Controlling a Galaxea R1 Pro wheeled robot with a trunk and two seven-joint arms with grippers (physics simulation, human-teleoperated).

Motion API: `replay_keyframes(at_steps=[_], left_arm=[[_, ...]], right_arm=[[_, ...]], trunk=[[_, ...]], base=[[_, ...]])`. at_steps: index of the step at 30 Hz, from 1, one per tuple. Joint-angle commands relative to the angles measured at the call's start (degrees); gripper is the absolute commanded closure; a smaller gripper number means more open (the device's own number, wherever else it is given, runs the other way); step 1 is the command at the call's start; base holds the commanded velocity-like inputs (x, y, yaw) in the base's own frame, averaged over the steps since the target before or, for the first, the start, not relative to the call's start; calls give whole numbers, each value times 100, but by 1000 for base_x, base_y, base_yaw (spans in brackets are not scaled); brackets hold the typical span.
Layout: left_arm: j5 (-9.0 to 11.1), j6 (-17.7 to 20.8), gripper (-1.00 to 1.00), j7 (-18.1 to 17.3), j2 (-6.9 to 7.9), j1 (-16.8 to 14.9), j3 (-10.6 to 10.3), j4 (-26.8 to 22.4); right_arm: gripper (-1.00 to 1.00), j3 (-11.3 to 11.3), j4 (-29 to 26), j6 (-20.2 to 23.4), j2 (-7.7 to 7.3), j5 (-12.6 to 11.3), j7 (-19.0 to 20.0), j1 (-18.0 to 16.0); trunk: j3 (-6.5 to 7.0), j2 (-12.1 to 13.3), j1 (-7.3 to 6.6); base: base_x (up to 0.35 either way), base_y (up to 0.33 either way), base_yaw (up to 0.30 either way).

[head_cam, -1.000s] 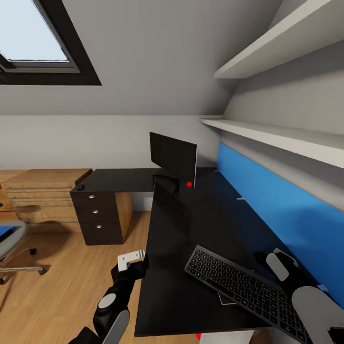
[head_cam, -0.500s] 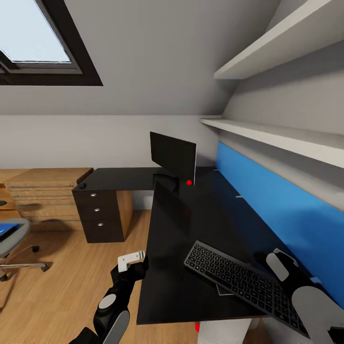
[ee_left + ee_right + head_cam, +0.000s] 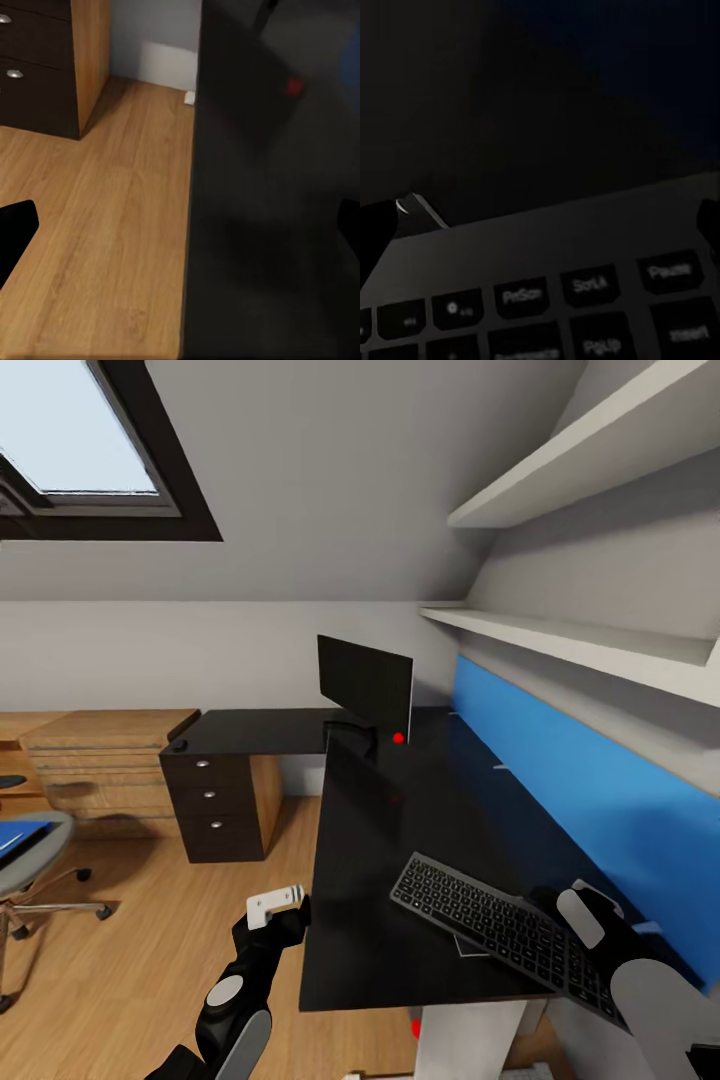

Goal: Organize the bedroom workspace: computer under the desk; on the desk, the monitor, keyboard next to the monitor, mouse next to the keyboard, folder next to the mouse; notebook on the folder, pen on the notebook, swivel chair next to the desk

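Sloped attic walls, a skylight and white shelves frame the glossy black L-shaped bench [image 3: 420, 830], backed by a blue wall panel [image 3: 560, 780], with the black flat monitor [image 3: 365, 685] standing at its far corner. On my reading the keyboard is not in hand: the long dark-grey-framed keyboard with black keys [image 3: 500, 930] lies at an angle on the bench's near end, well apart from the monitor, with the right pincer [image 3: 590, 920] at its right end; the right wrist view looks along the key rows from just above, but it isn't clamped on the keyboard's edge. The keyboard already lies on the bench and stays there as I move back. Off the bench's left edge, the left pincer [image 3: 275, 910] hangs over the wooden floor [image 3: 120, 960], fingers apart, holding nothing. Far left, the grey swivel chair [image 3: 30, 855] carries the bright blue folder [image 3: 18, 835]
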Motion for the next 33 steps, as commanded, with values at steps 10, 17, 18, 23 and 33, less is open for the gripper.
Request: replay_keyframes(at_steps=[10,17,18,23,33], left_arm=[[35,16,-100,48,2,-7,-15,-9],[31,16,-100,48,2,-7,-15,-9],[32,16,-100,48,2,-7,-15,-9],[34,16,-100,48,1,-7,-17,-2],[35,17,-100,48,1,-7,-35,0]], right_arm=[[-100,-4,-14,14,0,-35,-28,-2],[-100,-4,-14,13,0,-33,-22,-2],[-100,-4,-14,13,0,-33,-21,-2],[-100,-4,-14,13,0,-33,-17,-2],[-100,-4,-45,-26,7,-41,8,-2]], trunk=[[-7,-4,0],[-7,-4,0],[-7,-4,0],[-7,-4,0],[-7,-4,0]], base=[[-144,118,0],[-39,33,0],[-101,92,0],[-110,95,0],[-12,12,0]])
